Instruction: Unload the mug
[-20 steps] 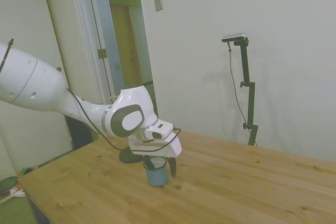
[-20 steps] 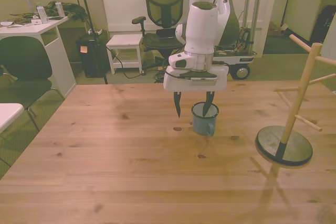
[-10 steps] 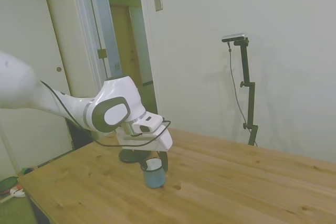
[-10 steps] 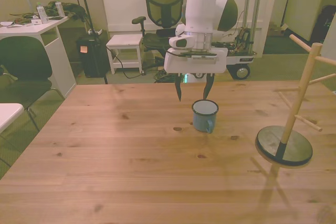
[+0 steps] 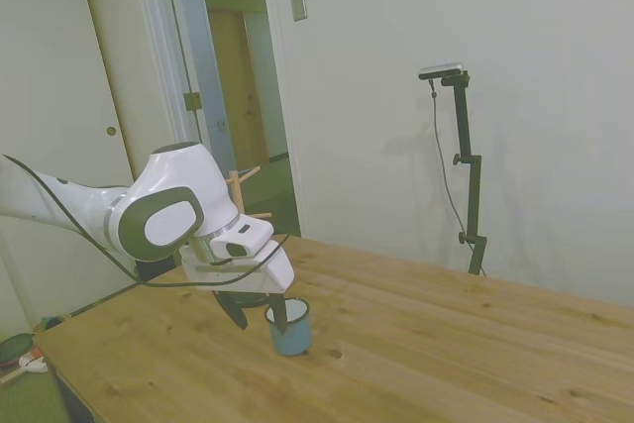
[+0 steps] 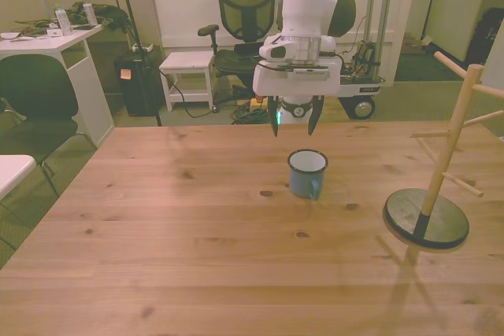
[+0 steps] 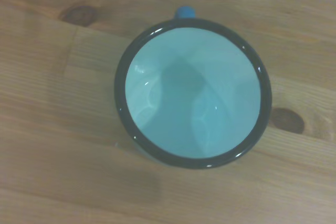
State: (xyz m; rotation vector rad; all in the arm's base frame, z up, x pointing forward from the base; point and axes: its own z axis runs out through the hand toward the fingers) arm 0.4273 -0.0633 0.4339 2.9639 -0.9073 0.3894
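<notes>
The teal-blue mug [image 6: 307, 175] stands upright on the wooden table [image 6: 197, 249], its handle toward the near edge. In the side view the mug [image 5: 290, 327] sits right beside the dark fingers. My gripper [image 6: 293, 127] hangs open and empty, above and a little behind the mug, touching nothing. From the side, the gripper [image 5: 260, 316] is just off the mug's rim. In the wrist view, the mug [image 7: 193, 93] is seen from straight above, with a pale inside, a dark rim and a blue handle stub.
A wooden peg stand [image 6: 451, 141] on a dark round base stands at the front view's right, its top [image 5: 238, 188] showing behind the arm in the side view. A desk [image 6: 47, 41], chairs and a doorway lie beyond the table.
The gripper has lifted and drawn back from the mug. One finger was inside the rim a second ago and is now clear. The mug stayed put on the table.
</notes>
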